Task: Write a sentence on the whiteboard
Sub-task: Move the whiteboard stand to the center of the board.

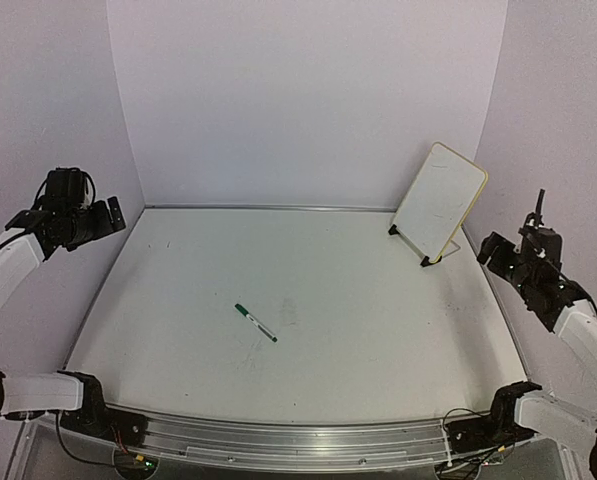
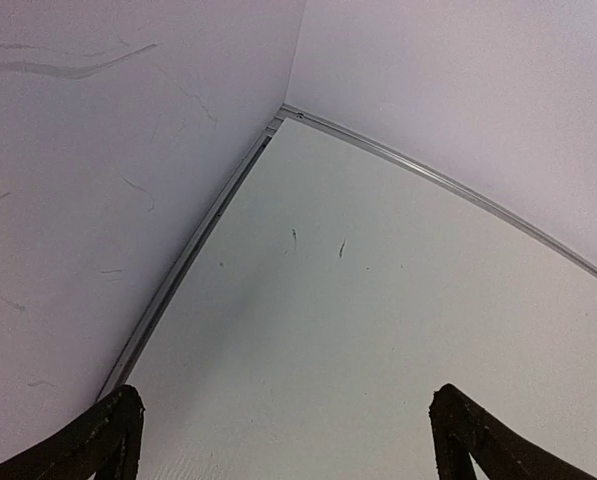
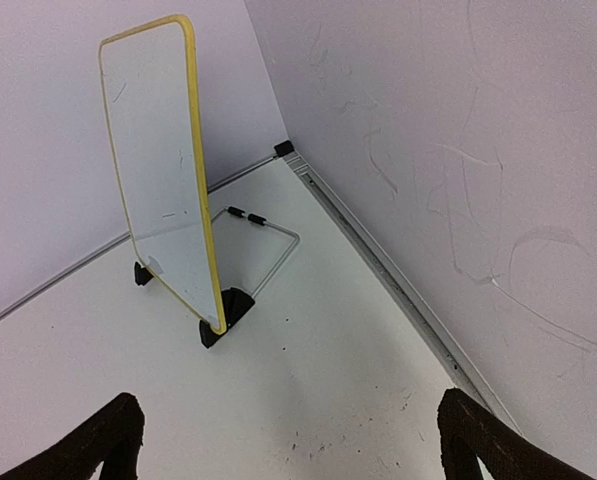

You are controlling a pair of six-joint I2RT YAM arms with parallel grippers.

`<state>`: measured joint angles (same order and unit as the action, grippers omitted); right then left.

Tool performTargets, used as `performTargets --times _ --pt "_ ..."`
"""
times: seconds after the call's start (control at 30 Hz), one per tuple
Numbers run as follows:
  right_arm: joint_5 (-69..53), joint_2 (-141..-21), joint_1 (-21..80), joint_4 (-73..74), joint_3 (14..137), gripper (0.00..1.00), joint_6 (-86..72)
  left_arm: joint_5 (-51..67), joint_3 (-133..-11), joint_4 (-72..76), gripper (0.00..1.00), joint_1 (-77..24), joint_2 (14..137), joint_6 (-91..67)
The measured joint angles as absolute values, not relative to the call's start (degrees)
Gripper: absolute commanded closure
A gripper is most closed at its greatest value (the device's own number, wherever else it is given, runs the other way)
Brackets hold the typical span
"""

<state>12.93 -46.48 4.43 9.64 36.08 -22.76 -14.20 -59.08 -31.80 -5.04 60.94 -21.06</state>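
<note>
Here the whiteboard stands at the far right of the table, close to the corner where the back and right walls meet. It rests on its two small black feet and tilts backward, with a thin wire stand on the table behind it. In the right wrist view its pale yellow frame runs up the near edge, and its white face shows only a few faint short marks; no green lettering can be made out on it in any view.

A slim white marker with a green cap lies flat near the middle of the table, slightly left of centre, well apart from the board and from both arms.

The left gripper is raised at the left edge of the table beside the left wall. Its dark fingers are spread wide with nothing between them, only bare table and the back corner beyond. The right gripper hovers at the right edge, facing the whiteboard from near by without touching it, its fingers likewise spread wide and holding nothing.
</note>
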Motion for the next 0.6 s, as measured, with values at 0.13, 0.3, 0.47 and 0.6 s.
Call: performTargets --times 0.13,0.3,0.47,0.6 --pt "11.73 -48.65 4.43 15.22 41.16 0.10 -23.78 -11.83 -67.75 -38.66 0.01 -5.04 61.95 -19.54" --pt "11.45 -55.15 5.58 20.61 47.77 0.11 -25.76 -8.55 -73.14 -41.68 0.00 -5.04 61.69 -15.23" --pt "16.79 -64.09 14.80 22.89 51.14 0.09 -28.98 -4.37 -70.95 -41.87 0.01 -5.04 61.40 -11.69" --pt "18.60 -73.39 18.79 23.01 53.83 0.09 -32.33 -1.07 -65.76 -40.06 0.00 -5.04 59.64 -9.79"
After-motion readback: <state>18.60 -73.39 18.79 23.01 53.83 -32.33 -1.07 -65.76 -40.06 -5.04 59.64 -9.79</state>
